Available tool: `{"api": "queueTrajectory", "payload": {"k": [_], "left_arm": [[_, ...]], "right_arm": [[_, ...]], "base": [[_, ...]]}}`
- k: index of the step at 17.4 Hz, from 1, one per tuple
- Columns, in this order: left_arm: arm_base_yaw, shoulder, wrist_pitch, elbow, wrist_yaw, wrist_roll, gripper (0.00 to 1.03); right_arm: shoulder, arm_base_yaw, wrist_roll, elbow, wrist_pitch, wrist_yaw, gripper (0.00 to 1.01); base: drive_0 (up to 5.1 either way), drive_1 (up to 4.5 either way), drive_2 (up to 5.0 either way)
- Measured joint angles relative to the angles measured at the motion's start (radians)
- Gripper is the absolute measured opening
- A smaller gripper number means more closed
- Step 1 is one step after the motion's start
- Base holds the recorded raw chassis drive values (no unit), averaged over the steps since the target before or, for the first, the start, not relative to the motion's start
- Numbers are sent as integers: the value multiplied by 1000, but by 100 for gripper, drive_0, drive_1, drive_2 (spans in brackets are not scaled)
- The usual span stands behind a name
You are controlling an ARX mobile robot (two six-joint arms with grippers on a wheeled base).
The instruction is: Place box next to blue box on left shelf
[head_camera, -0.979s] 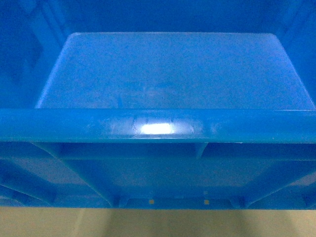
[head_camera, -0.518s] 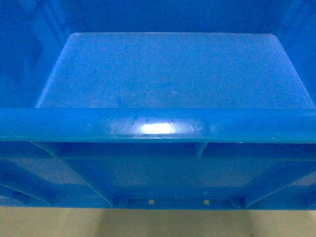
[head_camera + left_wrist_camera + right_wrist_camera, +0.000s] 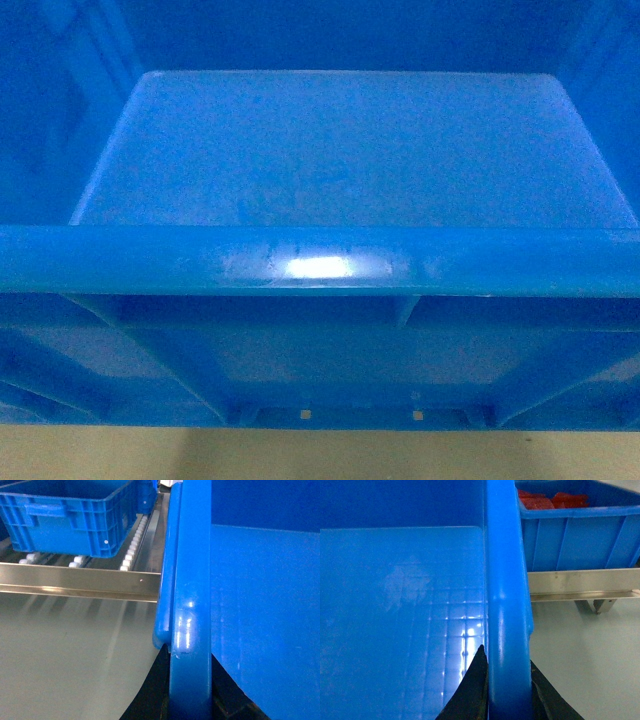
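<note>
Head view is almost filled by the box: its pale, flat floor lies at the centre, its thick near rim runs straight across the lower half with a bright glint of light on it, and the ribbed outer wall shows below that. A strip of beige floor shows under the box.

The right gripper straddles the box's right rim, one dark finger inside the wall and one outside, closed on the rim. On the other side the left gripper is only a dark shape under and around the left rim; how far it is open cannot be told.

Beyond the left rim, a metal shelf rail crosses the left wrist view, and behind it another blue box sits on white rollers. Beyond the right rim, a blue bin holding red items sits above another metal rail.
</note>
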Motion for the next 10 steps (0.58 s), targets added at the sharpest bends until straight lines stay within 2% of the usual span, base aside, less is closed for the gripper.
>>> {"api": "queueTrajectory", "payload": {"k": [10], "left_arm": [[0, 2, 7, -2, 0, 0, 9]], "right_arm": [[0, 0, 0, -3, 5, 0, 9]], "base": [[0, 0, 0]]}}
